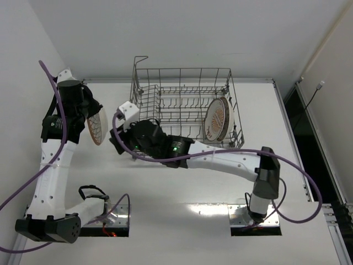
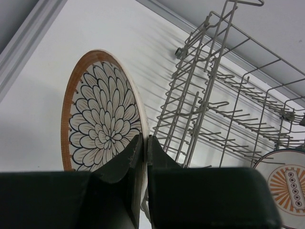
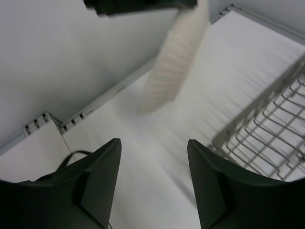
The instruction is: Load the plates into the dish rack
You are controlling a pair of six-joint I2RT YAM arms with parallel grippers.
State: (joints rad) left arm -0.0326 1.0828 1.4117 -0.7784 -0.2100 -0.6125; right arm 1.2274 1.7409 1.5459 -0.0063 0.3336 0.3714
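- One floral plate [image 2: 102, 114], clamped by the left gripper [image 2: 144, 143]; petal pattern clear only in left wrist view.
- Empty right gripper [image 3: 152, 148], jaws apart; its view blurs the plate and crops the dish rack [image 3: 267, 138].

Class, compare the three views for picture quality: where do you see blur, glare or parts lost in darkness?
Left wrist: the flower-patterned plate is crisp, but the left gripper's fingers are dark and nearly featureless; right wrist: that plate's pale back and the dish rack are smeared by blur; top external: sharp overall, with a bright glare patch on the table near the arm bases.
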